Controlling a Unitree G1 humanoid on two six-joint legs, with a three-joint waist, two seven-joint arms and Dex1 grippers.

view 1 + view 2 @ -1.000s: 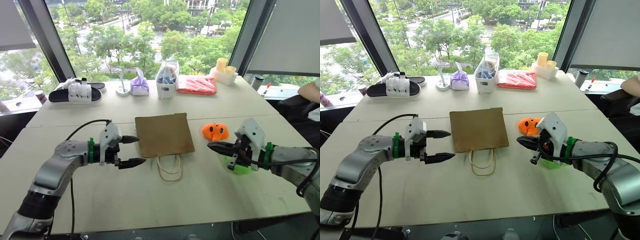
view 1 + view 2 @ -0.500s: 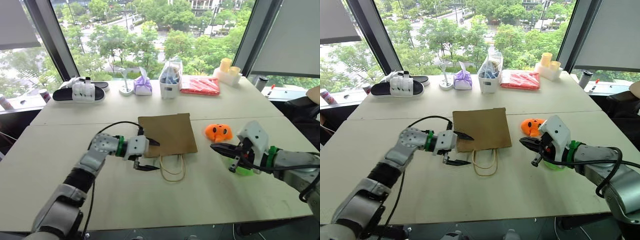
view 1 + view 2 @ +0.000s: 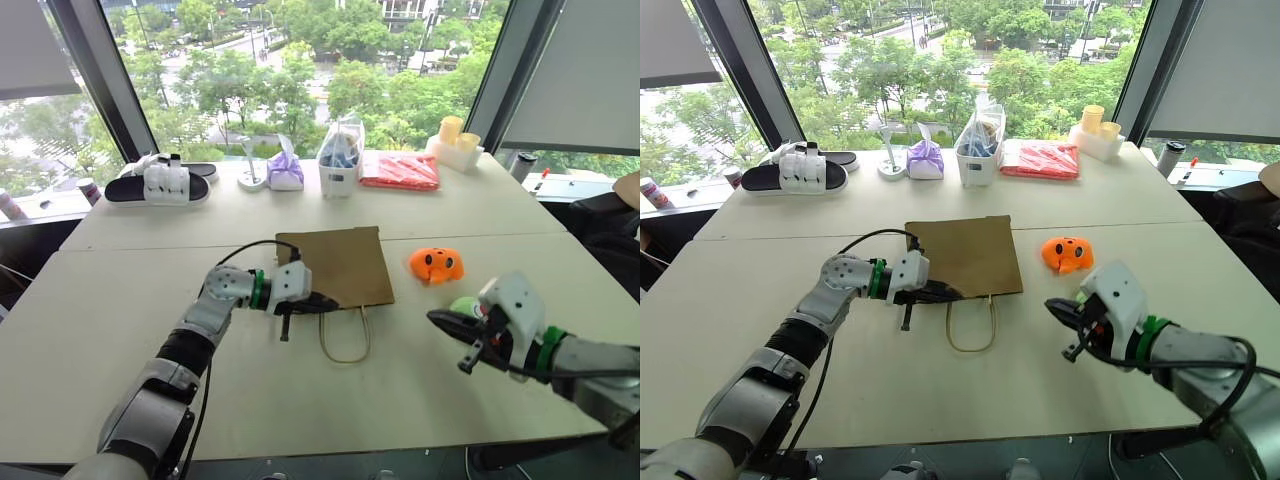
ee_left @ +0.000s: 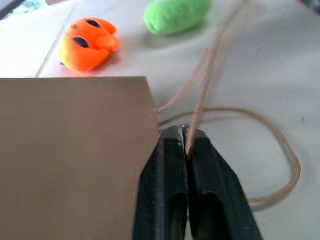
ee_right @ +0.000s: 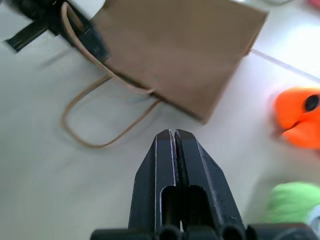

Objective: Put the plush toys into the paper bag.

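Nearest me, the right gripper [image 3: 437,319] is hovering low over the table [image 3: 420,400] with its jaws pressed together on nothing. The green plush toy [image 3: 464,305] is lying just behind it, partly hidden by the arm, and is sitting free on the tabletop.

Further in, the left gripper [image 4: 185,145] is pinching one of the cord handles [image 4: 204,75] of the paper bag [image 3: 335,265], jaws closed on the cord right at the bag's near corner. The bag itself is lying flat, mouth toward the robot, the other loop [image 3: 345,338] trailing loose on the table.

Beyond the green toy, to the right of the bag and clear of it, the orange plush toy [image 3: 435,264] is resting face up. Neither toy is in the bag yet.

To my eye this is the bag-opening step. The next move is probably a lift on that cord to raise the upper wall and gape the mouth, while the right gripper opens and goes for the bag too. The cord is thin, so it may slip.

Along the far edge by the window, a purple pouch [image 3: 286,172] and a red packet [image 3: 399,170] are sitting untouched.
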